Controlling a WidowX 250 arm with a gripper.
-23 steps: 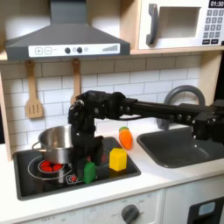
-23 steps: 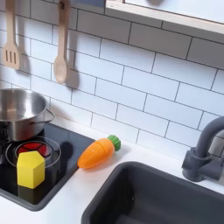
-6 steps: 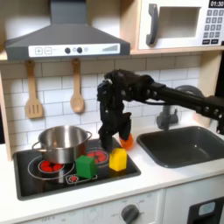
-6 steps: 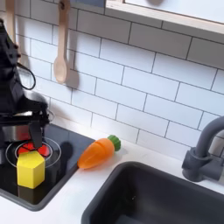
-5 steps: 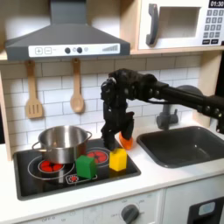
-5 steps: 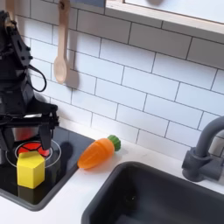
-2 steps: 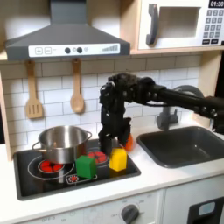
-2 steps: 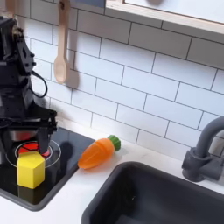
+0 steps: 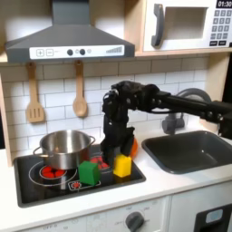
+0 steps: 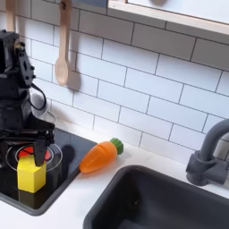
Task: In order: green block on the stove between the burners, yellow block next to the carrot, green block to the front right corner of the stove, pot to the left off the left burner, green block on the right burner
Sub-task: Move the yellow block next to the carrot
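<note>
The green block sits on the black stove between the burners, just right of the left burner. The steel pot stands on that burner's back part. The yellow block rests on the stove just in front and to the right of the right burner. My gripper is open just above the yellow block, one of its fingers left of the block, the other over its top. The orange carrot lies on the counter to the second exterior view's right of the stove; in the first exterior view the arm hides most of the carrot.
A dark sink with a grey faucet lies at the right in both exterior views. A wooden spatula and a spoon hang on the tiled wall behind the stove. White counter lies between stove and sink.
After leaving the green block between the burners, my arm swung to the first exterior view's right and came down, open, over the yellow block. The yellow block, pot and carrot have stayed put.
</note>
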